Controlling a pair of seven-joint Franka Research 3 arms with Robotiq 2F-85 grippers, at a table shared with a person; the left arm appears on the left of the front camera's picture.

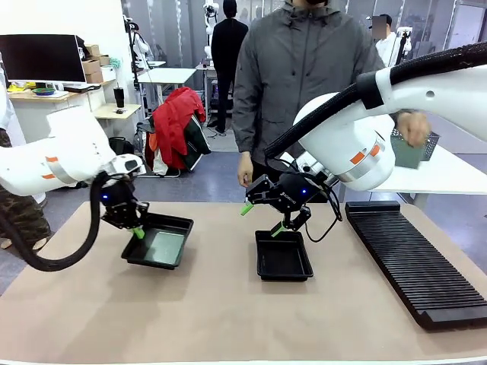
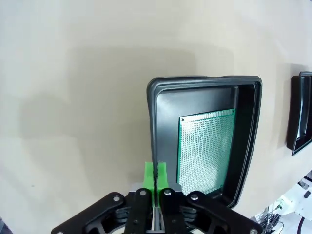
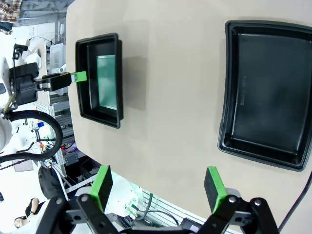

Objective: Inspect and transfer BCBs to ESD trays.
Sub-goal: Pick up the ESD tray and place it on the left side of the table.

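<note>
One BCB [image 2: 204, 151] lies flat in the left ESD tray [image 1: 179, 225]; I also see this BCB [image 1: 163, 245] and its tray in the front view. My left gripper [image 1: 137, 231] is at that tray's left rim [image 2: 152, 122], its green pads [image 2: 156, 178] shut together on the rim's edge. The second ESD tray [image 1: 283, 272] at mid-table is empty. My right gripper [image 1: 262, 218] hovers open over its far edge, nothing between its fingers [image 3: 101, 187]. The right wrist view looks down on the empty tray [image 3: 229, 97] and on the left tray [image 3: 80, 78] with the BCB [image 3: 107, 83].
A long black ribbed rack [image 1: 415, 262] lies along the table's right side. A person stands at the far side; one hand [image 1: 415, 125] holds a dull green flat thing [image 1: 407, 153] behind my right arm. Bare tabletop runs along the near edge.
</note>
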